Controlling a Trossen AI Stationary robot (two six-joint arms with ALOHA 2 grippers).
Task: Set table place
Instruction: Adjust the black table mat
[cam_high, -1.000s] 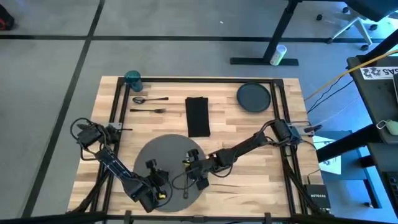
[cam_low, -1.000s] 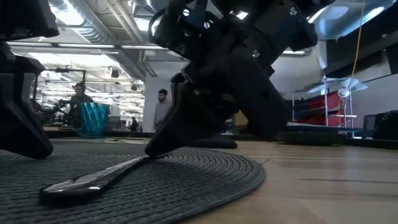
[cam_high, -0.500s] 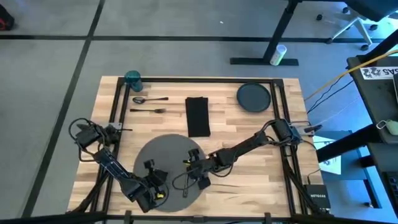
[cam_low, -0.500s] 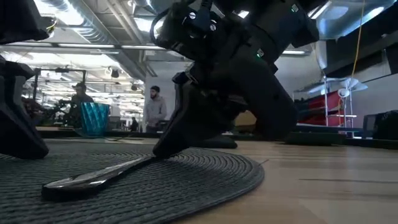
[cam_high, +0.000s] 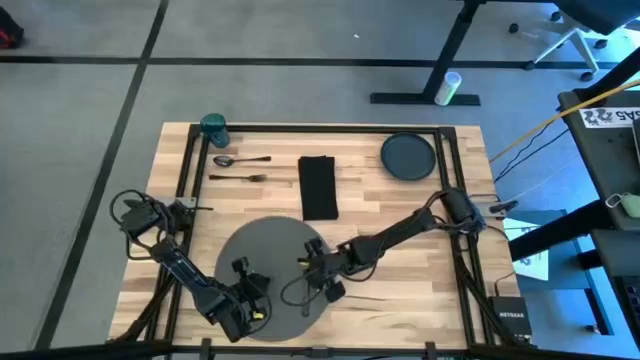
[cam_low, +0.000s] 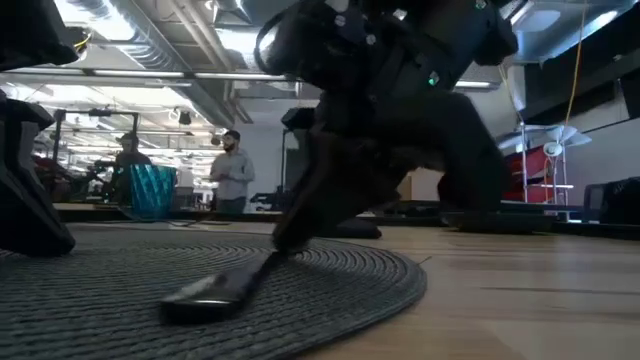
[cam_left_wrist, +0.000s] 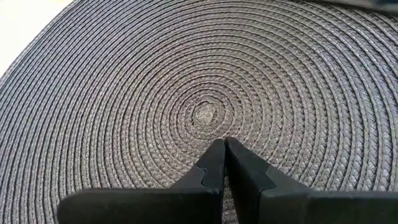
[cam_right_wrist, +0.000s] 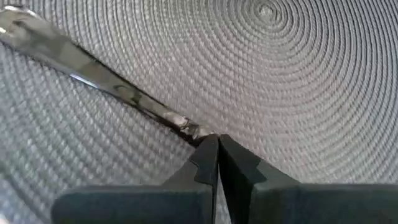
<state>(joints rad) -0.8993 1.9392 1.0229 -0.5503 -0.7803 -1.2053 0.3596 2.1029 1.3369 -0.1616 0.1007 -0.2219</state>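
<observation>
The right gripper is pinching one end of a metal utensil with its fingers closed tight; the utensil is lying flat on the mat, on its right half, pointing toward the near edge. I am judging the step to be moving this piece off the mat to the bare table beside it; doing that well is calling for a firm pinch, a low lift so the free end is not dragging on the weave, and a straight lay-down just beside the rim. The left gripper is sitting pressed together and empty over the mat's centre. The plate, napkin, cup, spoon and fork are waiting at the far side.

The utensil's far end is showing too blurred to say whether it is a knife; from above the arm is covering the pinch.
</observation>
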